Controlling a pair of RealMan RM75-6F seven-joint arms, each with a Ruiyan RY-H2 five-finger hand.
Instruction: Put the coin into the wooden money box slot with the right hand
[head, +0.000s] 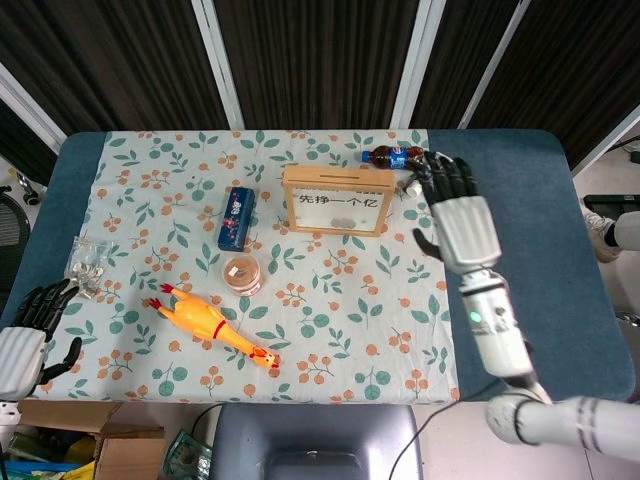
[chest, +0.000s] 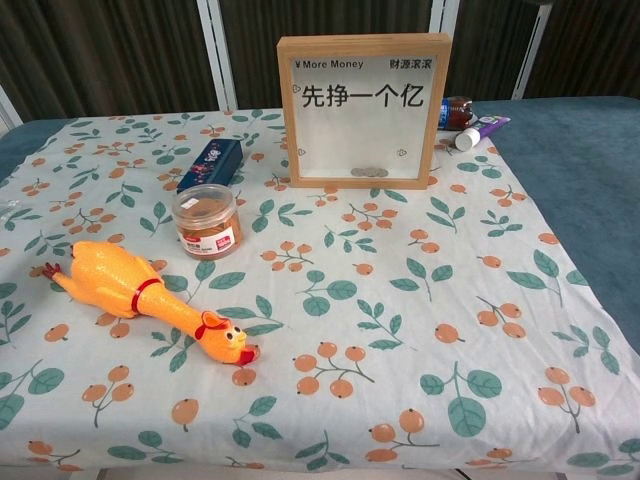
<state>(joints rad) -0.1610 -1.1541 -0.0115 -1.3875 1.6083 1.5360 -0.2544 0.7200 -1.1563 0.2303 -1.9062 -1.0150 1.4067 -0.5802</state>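
— Several small coins (chest: 369, 172) lie at the bottom of the square wooden money box with the clear front (chest: 361, 110), behind the pane, low and a little right of centre. How many, I cannot tell.

— And the right hand (head: 460, 218)?

— Seen from the head camera, it hangs over the blue table edge at about three o'clock from the box, apart from it, fingers spread and nothing in them. The chest camera does not show it.

— The left one?

— The left hand (head: 30, 327) sits at the table's near left corner, roughly eight o'clock from the box, dark fingers apart, holding nothing. Just above it lies a clear bag of small metal pieces (head: 86, 268).

— What else is on the floral cloth (chest: 430, 330)?

— A dark blue rectangular tin (chest: 210, 165) at nine o'clock from the box, a small clear jar with brown contents (chest: 206, 220) below that, and an orange rubber chicken (chest: 145, 299) lying on its side at seven o'clock. A small cola bottle (head: 392, 157) lies at the box's one o'clock, with a white tube with a purple end (chest: 478, 129) beside it.
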